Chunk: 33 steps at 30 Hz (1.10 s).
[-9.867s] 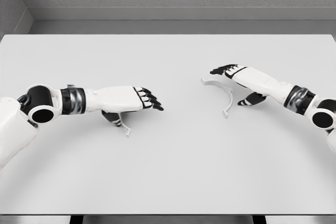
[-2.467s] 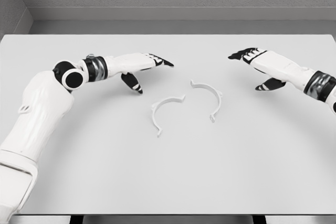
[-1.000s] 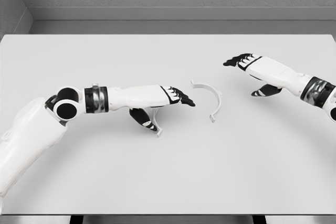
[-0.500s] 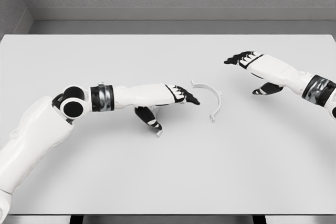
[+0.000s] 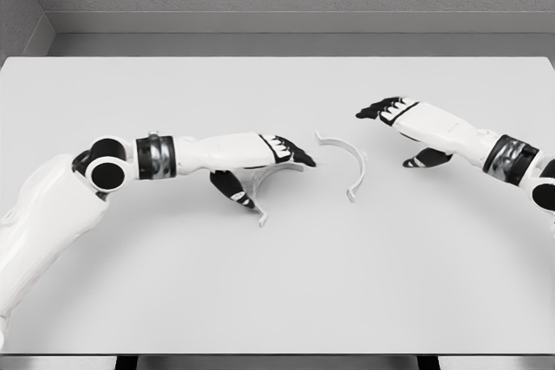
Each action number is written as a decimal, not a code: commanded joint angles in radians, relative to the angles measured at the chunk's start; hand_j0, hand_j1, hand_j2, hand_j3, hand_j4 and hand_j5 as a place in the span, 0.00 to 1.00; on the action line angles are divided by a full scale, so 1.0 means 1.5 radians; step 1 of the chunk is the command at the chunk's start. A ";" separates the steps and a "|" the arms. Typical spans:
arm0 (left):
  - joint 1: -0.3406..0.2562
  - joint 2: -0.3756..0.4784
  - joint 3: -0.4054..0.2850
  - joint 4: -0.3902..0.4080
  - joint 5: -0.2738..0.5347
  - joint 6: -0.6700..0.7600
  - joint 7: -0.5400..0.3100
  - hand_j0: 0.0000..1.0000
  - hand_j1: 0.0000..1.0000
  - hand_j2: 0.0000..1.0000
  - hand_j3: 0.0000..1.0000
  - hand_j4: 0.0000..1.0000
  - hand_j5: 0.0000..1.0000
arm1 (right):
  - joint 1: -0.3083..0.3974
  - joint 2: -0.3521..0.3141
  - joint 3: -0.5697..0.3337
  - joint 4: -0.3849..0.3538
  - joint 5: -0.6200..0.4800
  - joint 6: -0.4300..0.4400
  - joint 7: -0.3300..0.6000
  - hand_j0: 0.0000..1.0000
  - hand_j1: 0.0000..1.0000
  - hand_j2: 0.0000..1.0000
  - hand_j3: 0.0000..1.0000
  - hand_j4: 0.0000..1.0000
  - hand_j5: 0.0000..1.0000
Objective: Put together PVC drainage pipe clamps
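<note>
Right hand (image 5: 392, 112) has drifted left toward the right clamp half (image 5: 345, 160), fingers loose, holding nothing. Left hand (image 5: 260, 162) sits over the left clamp half (image 5: 261, 188), fingers apart, thumb beside it, mid-table (image 5: 277, 283).

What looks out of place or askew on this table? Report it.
Nothing looks damaged or spilled. The two white clamp halves lie flat on the table, apart, not joined: the left clamp half sits partly under the left hand, and the right clamp half lies alone, with the right hand beside it, not touching.
</note>
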 commanded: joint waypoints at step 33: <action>0.000 -0.047 -0.015 0.014 -0.014 0.002 0.000 1.00 1.00 1.00 1.00 1.00 1.00 | 0.013 0.047 -0.181 0.131 0.000 0.001 0.024 1.00 1.00 1.00 1.00 1.00 1.00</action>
